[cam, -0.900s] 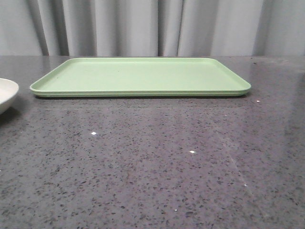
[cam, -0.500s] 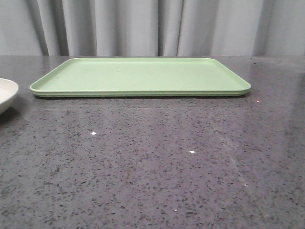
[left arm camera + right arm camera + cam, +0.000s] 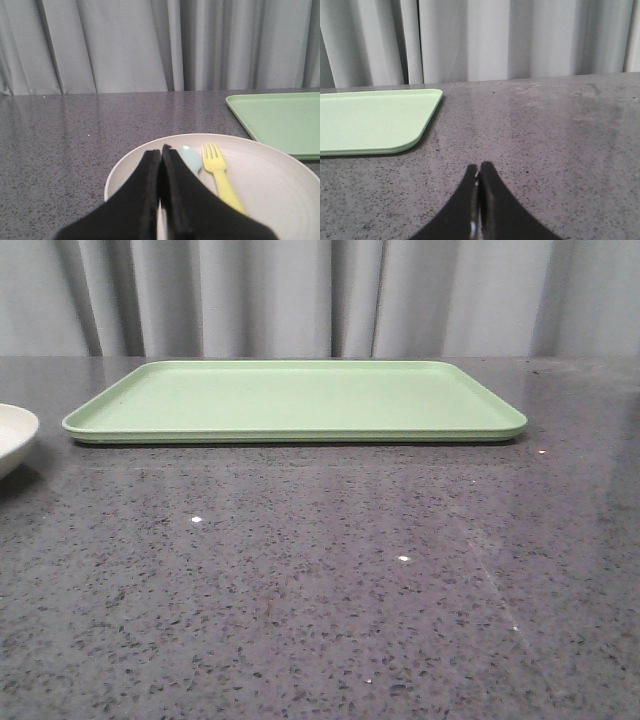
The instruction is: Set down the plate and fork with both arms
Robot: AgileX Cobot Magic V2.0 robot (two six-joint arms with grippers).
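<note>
One shallow round cream-white plastic plate (image 3: 260, 185) sits on the speckled dark grey stone counter (image 3: 330, 570), at the far left edge of the front view, just beside the near left corner of the single flat rectangular light-green tray (image 3: 295, 400) but not touching it. Inside the plate lie one small yellow plastic fork (image 3: 220, 175) and one pale blue-green spoon (image 3: 190, 157), side by side and nearly parallel; only the spoon's bowl shows. The fork's long axis runs away from the left wrist camera, tines pointing toward the grey curtain (image 3: 320, 295) at the back, handle toward the left claw (image 3: 161, 150). The left claw hovers over the plate's near side, its two black fingers pressed together on nothing. The right claw (image 3: 479, 167) is likewise closed and empty, above bare counter beside the tray's right end. Nothing in the front view differs from half a second ago: plate and tray lie where they were.
</note>
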